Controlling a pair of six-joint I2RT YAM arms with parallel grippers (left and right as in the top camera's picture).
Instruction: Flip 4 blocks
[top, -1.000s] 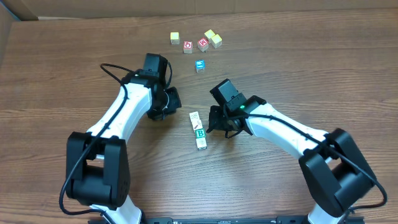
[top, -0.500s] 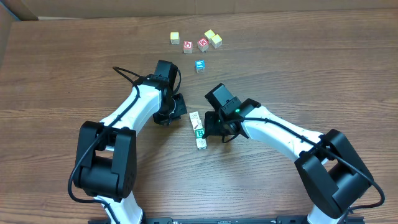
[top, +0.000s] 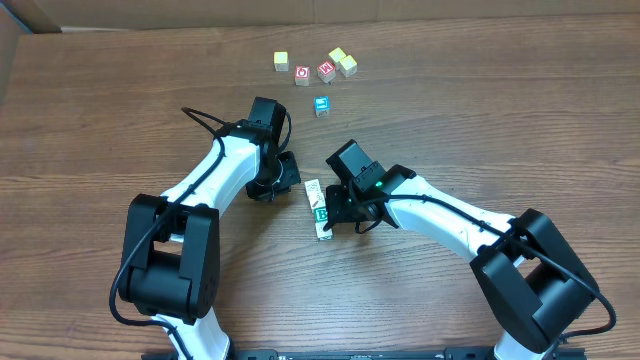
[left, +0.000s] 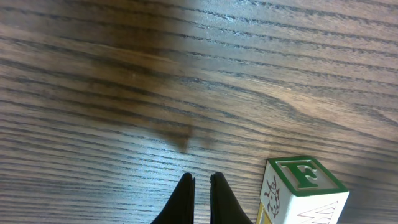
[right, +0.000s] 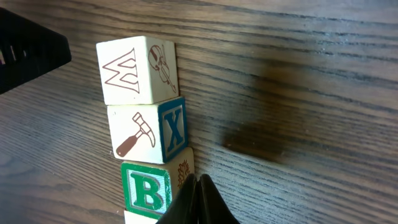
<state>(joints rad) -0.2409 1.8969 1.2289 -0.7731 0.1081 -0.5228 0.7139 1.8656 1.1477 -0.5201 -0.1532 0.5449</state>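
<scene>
Overhead view: four pale cream wooden blocks in one straight row, face against face, on brown wood-grain surface, between the two arms. Left hand just beside far end of row, on its left, apart from it. Right hand at right side of row, level with green-letter B block.

Left wrist view: left hand fully closed, fingertips together, holding nothing. End block of row, green letter F on one face, near and to the right of fingertips, not touching.

Right wrist view: right hand fully closed, gripping nothing, fingertips right at side face of green-letter B block; contact not certain. Counted along row: end block with W pattern on top, hammer-and-blue-X block, green-letter B block, sliver of a fourth at bottom edge.

Far side of surface, overhead view: three plain yellowish cubes, two red-faced cubes, one blue-faced cube, all well apart from both hands.
</scene>
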